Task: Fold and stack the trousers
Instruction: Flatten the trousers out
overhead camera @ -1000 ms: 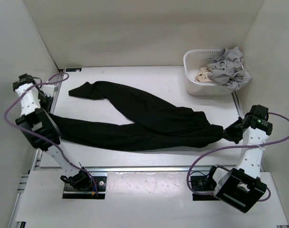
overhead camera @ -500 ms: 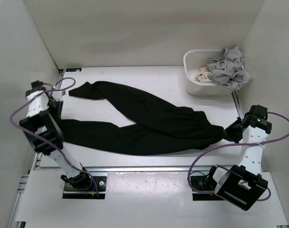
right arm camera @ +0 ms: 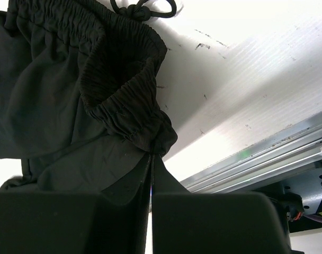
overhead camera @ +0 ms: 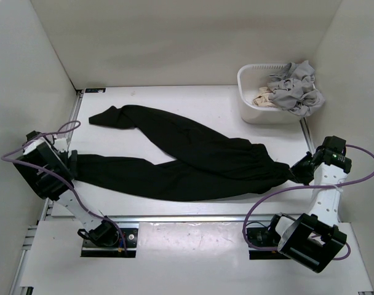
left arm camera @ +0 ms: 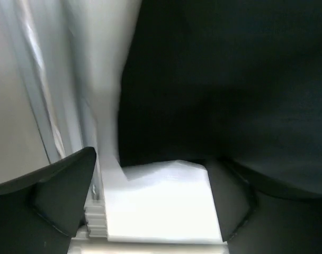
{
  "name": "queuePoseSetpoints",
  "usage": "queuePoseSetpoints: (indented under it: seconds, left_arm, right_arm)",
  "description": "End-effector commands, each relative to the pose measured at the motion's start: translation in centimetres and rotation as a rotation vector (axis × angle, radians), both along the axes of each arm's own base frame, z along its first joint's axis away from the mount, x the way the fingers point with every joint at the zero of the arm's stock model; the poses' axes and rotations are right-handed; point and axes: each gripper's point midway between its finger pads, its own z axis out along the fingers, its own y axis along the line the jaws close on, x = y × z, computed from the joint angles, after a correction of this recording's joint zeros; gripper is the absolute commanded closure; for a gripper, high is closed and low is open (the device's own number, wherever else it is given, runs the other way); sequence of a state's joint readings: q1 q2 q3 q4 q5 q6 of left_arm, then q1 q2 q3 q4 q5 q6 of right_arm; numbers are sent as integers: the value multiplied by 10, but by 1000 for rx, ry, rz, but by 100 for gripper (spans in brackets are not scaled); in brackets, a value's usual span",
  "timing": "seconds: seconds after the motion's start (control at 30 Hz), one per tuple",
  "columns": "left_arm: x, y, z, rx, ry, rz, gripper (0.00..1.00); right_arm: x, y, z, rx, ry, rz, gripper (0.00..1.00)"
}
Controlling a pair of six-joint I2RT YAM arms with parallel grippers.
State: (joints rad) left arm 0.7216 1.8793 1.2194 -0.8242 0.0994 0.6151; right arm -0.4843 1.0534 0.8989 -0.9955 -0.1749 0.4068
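Trousers (overhead camera: 193, 160) lie spread across the middle of the table (overhead camera: 193, 101), waist at the right edge, one leg reaching the left edge and the other angled toward the far left corner. The right pincer (right arm camera: 151, 165) is clamped shut on the bunched waistband. The left pincer (left arm camera: 150, 203) stands wide apart at the near leg's cuff, gripping nothing. A white basket (overhead camera: 251, 110) of grey garments (overhead camera: 294, 86) sits in the far right corner.

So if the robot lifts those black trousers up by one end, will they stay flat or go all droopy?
Probably droopy: the trousers lie in soft folds, and the waistband bunches where the right claw pinches it. They would likely drag rather than slide neatly, since both long legs sprawl across the table. Not breakable, I'd guess.
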Motion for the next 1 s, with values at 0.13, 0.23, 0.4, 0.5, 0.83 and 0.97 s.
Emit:
queuePoseSetpoints:
  seconds: [0.13,0.23,0.4,0.5,0.83,0.97]
  left_arm:
    - [45,2,10,-66,-174,-10,0]
    - [46,-17,8,-164,-198,-52,66]
    - [11,-43,26,-264,-166,-107,86]
    - [-15,-28,60,-258,-147,-137,86]
    - [-13,10,105,-100,-41,-145,86]
    - [21,13,112,-47,-41,-175,86]
  right_arm:
    - [-3,3,3,-8,-33,27,100]
    - [-3,1,4,-21,-36,24,100]
    - [-3,-4,12,-52,-36,13,100]
    - [-4,-7,20,-70,-34,6,100]
    - [32,-31,98,-161,-218,-62,100]
    - [78,-24,148,-82,-380,25,100]
